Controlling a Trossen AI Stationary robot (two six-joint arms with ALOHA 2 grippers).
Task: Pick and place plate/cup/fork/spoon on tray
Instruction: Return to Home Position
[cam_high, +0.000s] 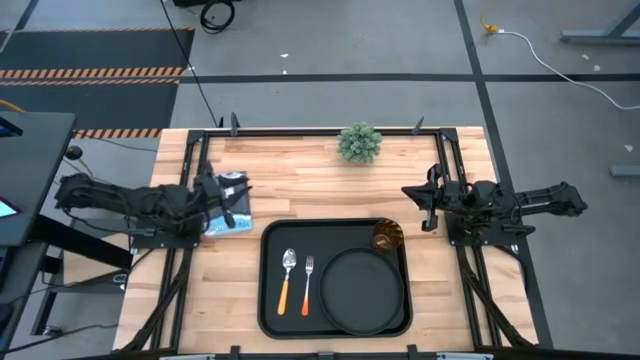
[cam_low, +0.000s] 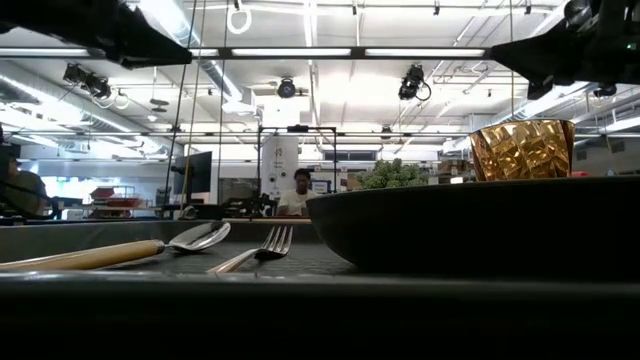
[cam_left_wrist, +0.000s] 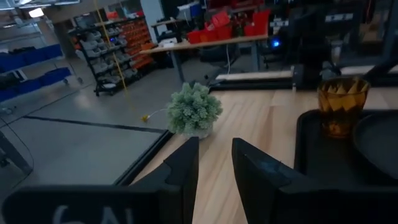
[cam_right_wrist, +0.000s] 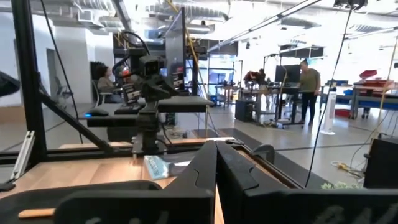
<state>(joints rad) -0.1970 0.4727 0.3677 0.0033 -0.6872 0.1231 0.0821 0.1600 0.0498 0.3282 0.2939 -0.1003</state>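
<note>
- Since the plate (cam_high: 360, 291), cup (cam_high: 388, 237), fork (cam_high: 307, 285) and spoon (cam_high: 287, 280) all lie on the tray (cam_high: 272, 312), little remains to do.
- Left hand (cam_high: 229, 203), fingers slightly apart, and right hand (cam_high: 425, 207), fingers together, hold nothing over the surface (cam_high: 300, 175).
- A careless right-arm move could tip the cup, which stands near that hand.

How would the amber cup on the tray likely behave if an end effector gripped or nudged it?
The cup looks like faceted glass, so probably rigid, fragile and somewhat slippery. It stands upright in the tray corner beside the plate; being short, it likely slides rather than tips when nudged.
</note>
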